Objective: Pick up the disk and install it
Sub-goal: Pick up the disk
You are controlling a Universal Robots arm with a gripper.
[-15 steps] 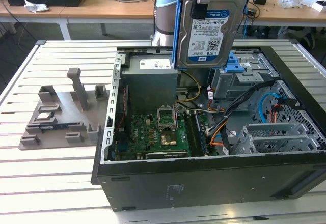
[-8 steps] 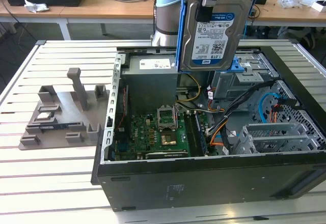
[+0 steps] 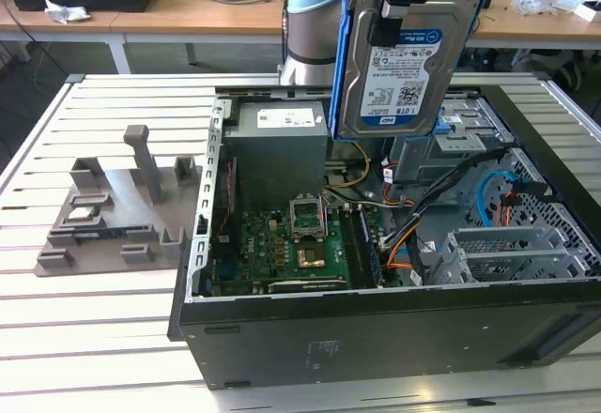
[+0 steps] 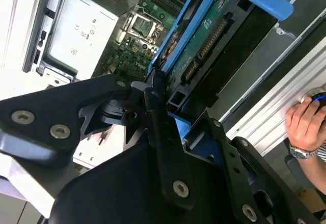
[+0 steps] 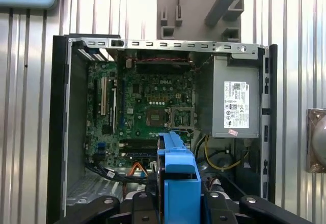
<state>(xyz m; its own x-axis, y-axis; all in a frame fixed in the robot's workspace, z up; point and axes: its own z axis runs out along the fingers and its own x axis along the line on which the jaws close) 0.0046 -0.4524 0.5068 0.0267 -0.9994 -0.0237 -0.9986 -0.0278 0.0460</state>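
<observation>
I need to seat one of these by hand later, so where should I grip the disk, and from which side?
Grip the disk at its upper long side, pinching across its thin thickness over the blue frame, coming from above. It hangs roughly upright over the open computer case, and the gripper holds it just that way, leaving the lower side free.
</observation>
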